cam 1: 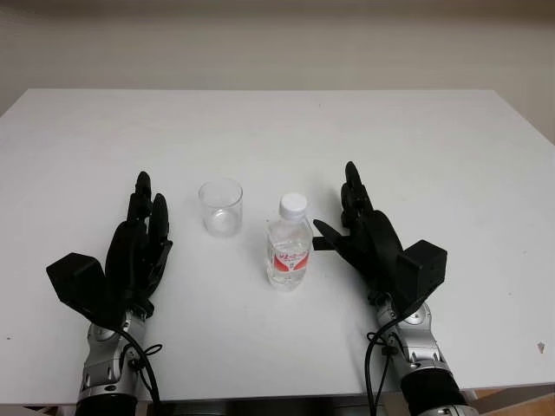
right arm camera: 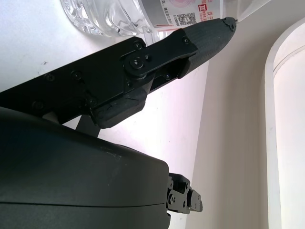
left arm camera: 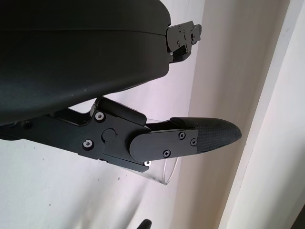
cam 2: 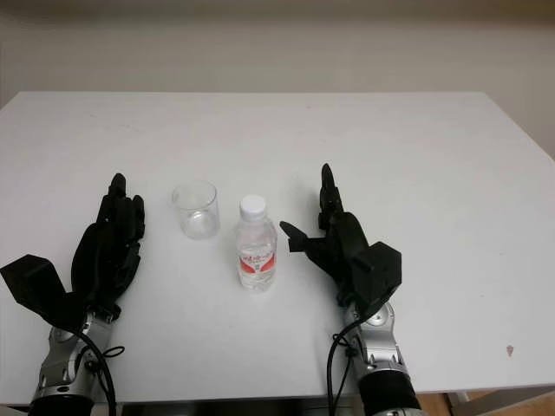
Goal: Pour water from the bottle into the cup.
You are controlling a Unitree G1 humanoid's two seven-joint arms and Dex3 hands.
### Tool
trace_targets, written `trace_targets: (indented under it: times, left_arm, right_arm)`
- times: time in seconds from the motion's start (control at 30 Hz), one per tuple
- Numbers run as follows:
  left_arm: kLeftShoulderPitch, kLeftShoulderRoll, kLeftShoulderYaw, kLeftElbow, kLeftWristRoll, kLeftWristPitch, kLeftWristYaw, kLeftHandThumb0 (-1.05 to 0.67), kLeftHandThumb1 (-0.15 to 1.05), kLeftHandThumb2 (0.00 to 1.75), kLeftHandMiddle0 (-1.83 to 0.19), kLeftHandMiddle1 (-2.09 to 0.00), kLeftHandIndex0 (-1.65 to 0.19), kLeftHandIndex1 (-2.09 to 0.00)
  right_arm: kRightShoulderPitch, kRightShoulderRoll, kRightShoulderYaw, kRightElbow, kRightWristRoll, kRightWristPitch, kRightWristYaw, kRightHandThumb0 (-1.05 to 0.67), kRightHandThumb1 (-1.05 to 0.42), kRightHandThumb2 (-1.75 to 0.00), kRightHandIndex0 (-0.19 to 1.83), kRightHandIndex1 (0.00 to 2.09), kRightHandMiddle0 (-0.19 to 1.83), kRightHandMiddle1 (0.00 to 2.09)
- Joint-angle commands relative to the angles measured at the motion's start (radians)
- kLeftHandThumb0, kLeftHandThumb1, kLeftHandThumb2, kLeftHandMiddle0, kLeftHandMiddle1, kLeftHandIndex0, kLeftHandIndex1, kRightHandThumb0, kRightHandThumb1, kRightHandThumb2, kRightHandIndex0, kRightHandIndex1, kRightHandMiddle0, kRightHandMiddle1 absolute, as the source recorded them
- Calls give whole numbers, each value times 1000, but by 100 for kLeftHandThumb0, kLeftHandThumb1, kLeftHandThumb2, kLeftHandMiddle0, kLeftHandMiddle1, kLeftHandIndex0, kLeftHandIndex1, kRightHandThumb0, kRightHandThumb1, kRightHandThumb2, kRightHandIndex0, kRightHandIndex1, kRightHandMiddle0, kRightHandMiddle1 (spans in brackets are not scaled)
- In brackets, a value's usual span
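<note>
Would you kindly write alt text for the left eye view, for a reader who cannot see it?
A capped water bottle stands upright on a white table, with a clear cup just to its left. The open right hand is beside the bottle without touching it, and the open left hand is left of the cup.

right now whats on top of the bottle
A white cap sits on the bottle, closing it. Whether it is screwed tight cannot be seen.
</note>
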Motion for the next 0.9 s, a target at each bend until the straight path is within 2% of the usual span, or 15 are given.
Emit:
trace_targets:
  times: [0.0, 0.33, 0.5, 0.63, 0.87]
  left_arm:
    - [29, -8, -1, 17, -3, 3, -1, -74, 105, 48, 19, -4, 18, -5]
    - [10, -15, -2, 33, -3, 3, 13, -75, 105, 48, 19, -4, 17, -6]
    - [7, -10, 3, 43, -4, -5, 10, -74, 105, 48, 19, -4, 17, -6]
    - [3, -6, 4, 46, -3, -10, 5, -74, 105, 48, 19, -4, 18, -5]
    - [-1, 0, 1, 44, -2, -6, -2, -75, 105, 49, 19, -4, 18, -5]
  right_arm:
    - [27, 4, 1, 19, 2, -5, 1, -94, -96, -6, -19, 0, -19, 0]
    - [10, -3, -6, 41, 17, -2, 27, -94, -96, -6, -19, 0, -19, 0]
    - [17, -26, -22, 9, 59, -22, 96, -93, -95, -5, -19, 0, -19, 0]
    - [57, -76, -39, -107, 86, -63, 155, -103, -96, -6, -19, 0, -19, 0]
    - [207, -101, -21, -376, 94, -48, 161, -105, -99, -6, -19, 0, -19, 0]
